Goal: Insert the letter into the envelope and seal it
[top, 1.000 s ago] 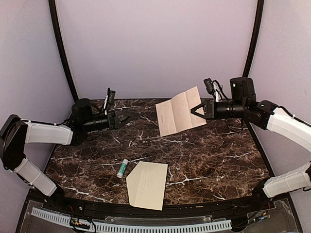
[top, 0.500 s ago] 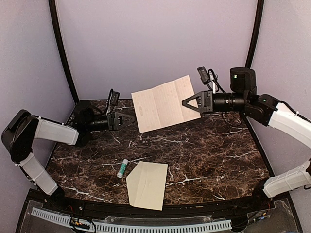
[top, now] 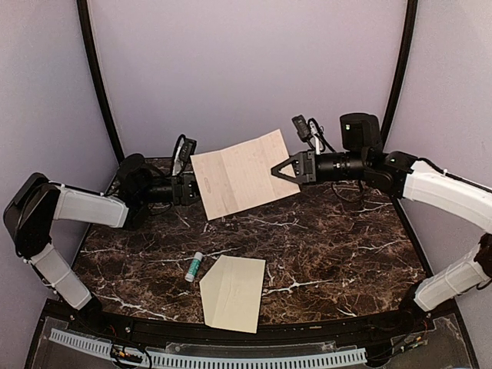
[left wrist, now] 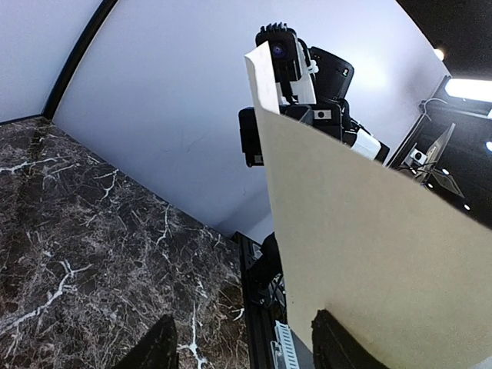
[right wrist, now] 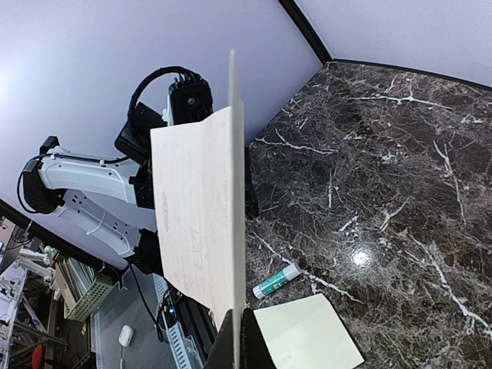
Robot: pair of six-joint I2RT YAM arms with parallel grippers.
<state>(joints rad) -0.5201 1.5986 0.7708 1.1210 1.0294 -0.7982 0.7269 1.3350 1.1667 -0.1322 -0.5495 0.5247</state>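
Tan-beige letter paper, a rectangular sheet with parallel fold creases (top: 238, 175), hangs tilted in the air above the back of the dark, white-veined marble-look desk (top: 330, 246), touching nothing on it. The right gripper (top: 275, 172) is pinched closed on the sheet's right edge. From the right wrist the letter shows almost edge-on, rising straight out of the closed fingers. Its left edge covers the tips of the left gripper (left wrist: 244, 330) from above. The left wrist view shows those fingers standing apart, with the sheet filling the right side and hiding most of the other arm. Whether a finger touches the paper cannot be told. A pale cream-yellow paper envelope with diagonal seams (top: 234, 292) lies flat near the front edge. Just beside its left corner, apart from it, lies a small white glue stick with a green cap (top: 194, 267).
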